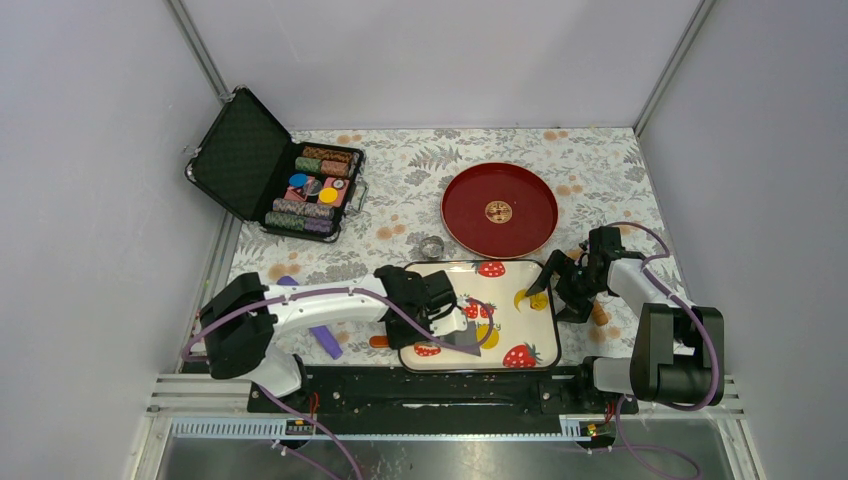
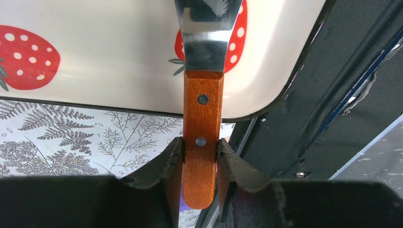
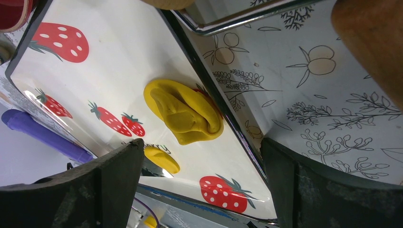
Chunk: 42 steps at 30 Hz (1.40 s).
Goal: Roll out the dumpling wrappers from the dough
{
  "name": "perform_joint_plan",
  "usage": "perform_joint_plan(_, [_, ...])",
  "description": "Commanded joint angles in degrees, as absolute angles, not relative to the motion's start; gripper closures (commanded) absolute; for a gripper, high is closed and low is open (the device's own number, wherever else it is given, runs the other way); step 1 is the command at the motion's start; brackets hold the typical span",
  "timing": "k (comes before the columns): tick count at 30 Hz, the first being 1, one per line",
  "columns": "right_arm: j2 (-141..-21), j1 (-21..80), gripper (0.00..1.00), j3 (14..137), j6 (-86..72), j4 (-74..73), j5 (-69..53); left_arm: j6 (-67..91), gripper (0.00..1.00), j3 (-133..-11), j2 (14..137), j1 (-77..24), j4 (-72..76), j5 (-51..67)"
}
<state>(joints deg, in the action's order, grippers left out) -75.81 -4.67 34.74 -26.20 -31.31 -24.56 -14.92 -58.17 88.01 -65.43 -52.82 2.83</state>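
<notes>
A folded lump of yellow dough [image 3: 185, 111] lies at the right edge of the strawberry-print tray [image 1: 505, 320]; it also shows in the top view [image 1: 525, 298]. A smaller flat yellow piece [image 3: 161, 159] lies nearer the tray's middle [image 1: 487, 335]. My right gripper [image 3: 200, 145] is open and empty, just right of the dough lump [image 1: 560, 285]. My left gripper [image 2: 199, 142] is shut on the wooden handle of a metal scraper [image 2: 203, 109], whose blade reaches over the tray's near-left corner. In the top view the left gripper [image 1: 405, 330] is at that corner.
A red plate [image 1: 500, 210] lies behind the tray, with a small metal ring [image 1: 432, 247] to its left. An open case of poker chips [image 1: 315, 190] stands at the back left. A purple stick [image 1: 322, 338] lies left of the tray. A brown wooden piece [image 1: 600, 313] lies by the right gripper.
</notes>
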Motion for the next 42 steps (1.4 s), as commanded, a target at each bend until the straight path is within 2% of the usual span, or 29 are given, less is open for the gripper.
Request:
perform_joint_plan(1, [-76.4,-4.7,0.0,34.5,-26.2,-30.4,-26.5,-13.5,1.0,-59.4,84.3,-65.6,-44.9,3.5])
perform_joint_plan(25, [-76.9,-4.7,0.0,34.7,-25.9,-30.2,-26.5,-16.4,1.0,-53.5,78.5,-65.2,-49.5,-3.1])
perform_joint_plan(42, [-76.9,-4.7,0.01,34.7,-25.9,-30.3,-26.7,-17.2,1.0,-55.6,83.9,-65.2,-50.5,-0.3])
